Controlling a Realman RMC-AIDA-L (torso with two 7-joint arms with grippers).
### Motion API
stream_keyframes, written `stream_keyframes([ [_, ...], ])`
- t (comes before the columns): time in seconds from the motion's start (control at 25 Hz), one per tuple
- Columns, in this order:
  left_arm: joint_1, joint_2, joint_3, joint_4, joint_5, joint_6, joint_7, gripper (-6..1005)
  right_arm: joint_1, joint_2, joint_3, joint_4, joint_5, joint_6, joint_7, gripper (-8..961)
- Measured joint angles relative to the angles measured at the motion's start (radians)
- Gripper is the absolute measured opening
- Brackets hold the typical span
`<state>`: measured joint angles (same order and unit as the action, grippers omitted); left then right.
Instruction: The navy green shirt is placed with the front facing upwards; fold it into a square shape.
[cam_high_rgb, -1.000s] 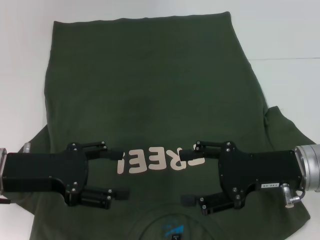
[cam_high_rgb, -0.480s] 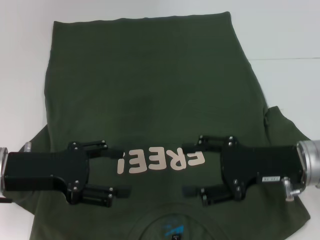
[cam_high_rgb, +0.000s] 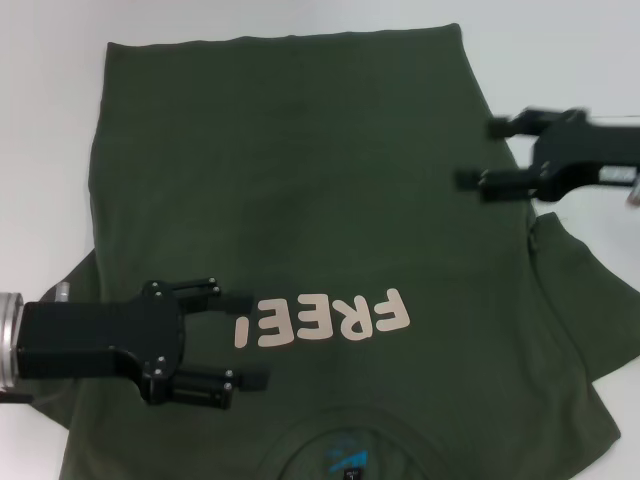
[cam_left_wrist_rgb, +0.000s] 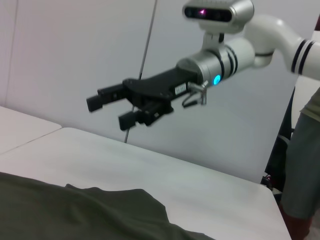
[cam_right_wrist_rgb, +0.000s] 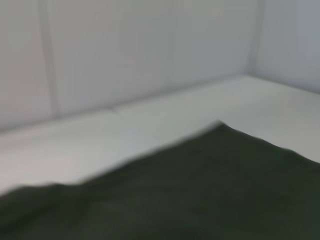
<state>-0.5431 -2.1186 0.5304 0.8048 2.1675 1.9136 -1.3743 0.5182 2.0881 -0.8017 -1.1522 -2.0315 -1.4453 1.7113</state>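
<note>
The shirt (cam_high_rgb: 300, 230) lies spread flat on the white table (cam_high_rgb: 50, 120), front up, hem at the far end and collar nearest the robot. Pale block letters (cam_high_rgb: 322, 319) run across the chest, and a small teal label (cam_high_rgb: 345, 458) shows inside the collar. The right sleeve (cam_high_rgb: 580, 300) fans out over the table; the left sleeve is mostly hidden under the left arm.

The left gripper (cam_high_rgb: 252, 338) is over the chest on the left side, just beside the exclamation mark after the letters. Its fingers (cam_high_rgb: 238, 298) are spread wide, one toward the hem and one toward the collar, with nothing between them. From the head view I can't be sure whether the tips touch the cloth or sit just above it.

The right gripper (cam_high_rgb: 478, 153) is at the shirt's right edge, toward the hem end and well apart from the letters. The left wrist view shows it (cam_left_wrist_rgb: 111, 109) raised clear above the table and the shirt (cam_left_wrist_rgb: 80, 212), jaws parted and holding nothing. It looks a little smeared in the head view, so the exact gap between the fingers is hard to read, though they are clearly apart.

The right wrist view shows only a corner of the shirt (cam_right_wrist_rgb: 200, 190) against the pale tabletop.
</note>
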Motion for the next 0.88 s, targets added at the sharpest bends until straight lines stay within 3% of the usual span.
stream_keyframes([
  [0.32, -0.002, -0.003, 0.001, -0.008, -0.002, -0.008, 0.002, 910, 0.035, 0.002, -0.015, -0.277, -0.390, -0.027, 0.265, 911],
  [0.64, 0.006, -0.004, -0.004, -0.018, -0.023, -0.011, 0.023, 907, 0.104, -0.001, -0.018, -0.303, -0.698, -0.137, 0.415, 911],
  [0.88, 0.004, -0.004, -0.004, -0.018, -0.023, -0.023, 0.023, 905, 0.113, -0.001, -0.019, -0.291, -0.780, -0.202, 0.476, 910],
])
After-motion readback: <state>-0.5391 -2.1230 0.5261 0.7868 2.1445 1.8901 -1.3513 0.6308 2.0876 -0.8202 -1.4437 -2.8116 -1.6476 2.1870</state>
